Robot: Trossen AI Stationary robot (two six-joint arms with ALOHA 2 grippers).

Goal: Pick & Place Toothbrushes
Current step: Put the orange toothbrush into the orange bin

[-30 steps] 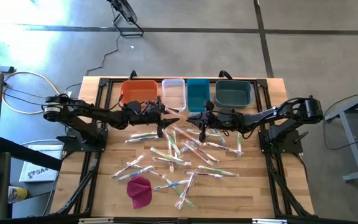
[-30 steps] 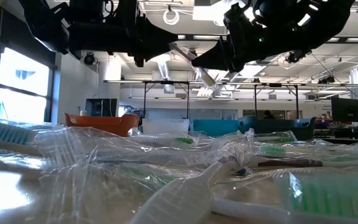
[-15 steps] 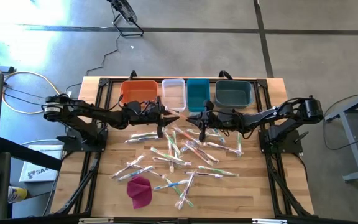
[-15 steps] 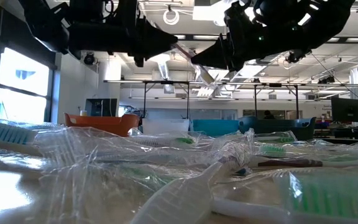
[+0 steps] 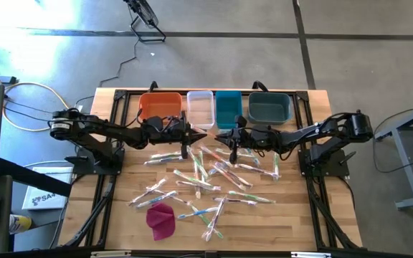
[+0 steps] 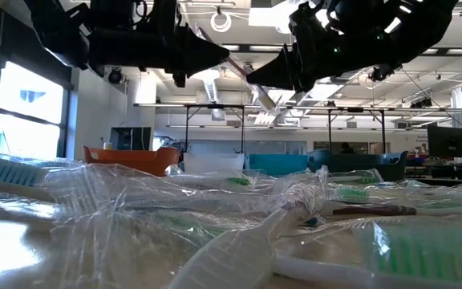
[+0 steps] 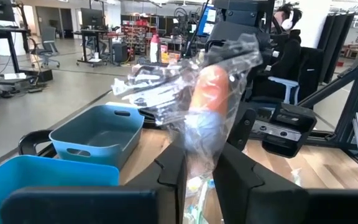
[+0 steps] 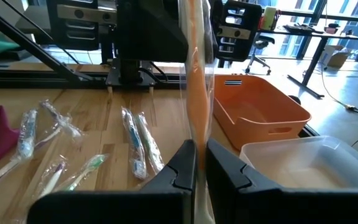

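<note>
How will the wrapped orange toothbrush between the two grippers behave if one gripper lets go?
The orange toothbrush looks stiff and light, so one grip probably holds it. Its clear, crinkled wrapper seems slippery, so it might slide between the left gripper fingers. The right gripper clamps it too.

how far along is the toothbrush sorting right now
Done: nothing visible; the orange bin and dark blue bin look empty. In hand: one wrapped orange-handled toothbrush is held above the table between the left gripper and right gripper, mid handover. Left: nearly all, with the pile of toothbrushes scattered on the table.
</note>
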